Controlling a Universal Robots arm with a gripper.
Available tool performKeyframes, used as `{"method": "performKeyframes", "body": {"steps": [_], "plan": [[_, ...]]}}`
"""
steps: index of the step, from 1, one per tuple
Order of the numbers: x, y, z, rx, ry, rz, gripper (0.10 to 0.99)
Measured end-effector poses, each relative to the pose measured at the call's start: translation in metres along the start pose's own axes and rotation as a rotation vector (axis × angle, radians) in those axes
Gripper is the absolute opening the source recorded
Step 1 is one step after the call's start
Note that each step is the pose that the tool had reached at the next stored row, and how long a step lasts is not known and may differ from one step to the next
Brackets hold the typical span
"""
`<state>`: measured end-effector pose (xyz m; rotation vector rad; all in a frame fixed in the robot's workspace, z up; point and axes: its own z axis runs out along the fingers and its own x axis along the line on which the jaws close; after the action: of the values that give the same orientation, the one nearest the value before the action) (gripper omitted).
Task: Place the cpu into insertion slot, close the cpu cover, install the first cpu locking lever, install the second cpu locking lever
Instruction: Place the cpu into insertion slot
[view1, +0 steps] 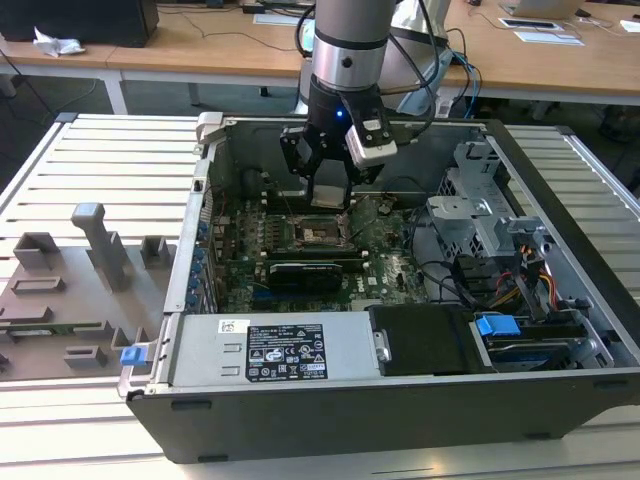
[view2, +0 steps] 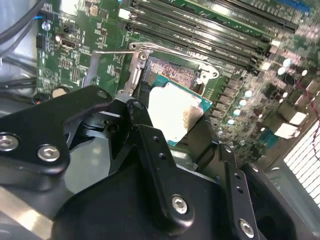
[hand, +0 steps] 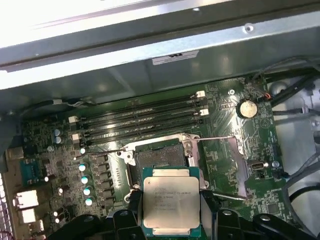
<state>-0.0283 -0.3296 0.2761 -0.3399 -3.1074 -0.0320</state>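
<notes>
You had the black gripper (view1: 328, 190) clamped on opposite edges of the flat silver-grey square cpu (hand: 171, 204), poised above the black square insertion slot (hand: 159, 159) below its fingertips; light, stiff, likely fragile.

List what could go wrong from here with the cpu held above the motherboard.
1. The gripper holds the cpu by its edges only; a slip would drop it onto the board.
2. The cpu is not yet in the insertion slot; lowered off-square, it could damage the socket.
3. A thin locking lever lies beside the slot; the gripper might snag it.
</notes>
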Motion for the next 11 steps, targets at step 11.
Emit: {"method": "performKeyframes", "body": {"steps": [11], "plan": [[0.0000, 0.0000, 0.0011, -0.004, -0.0044, 0.233, 0.545]]}}
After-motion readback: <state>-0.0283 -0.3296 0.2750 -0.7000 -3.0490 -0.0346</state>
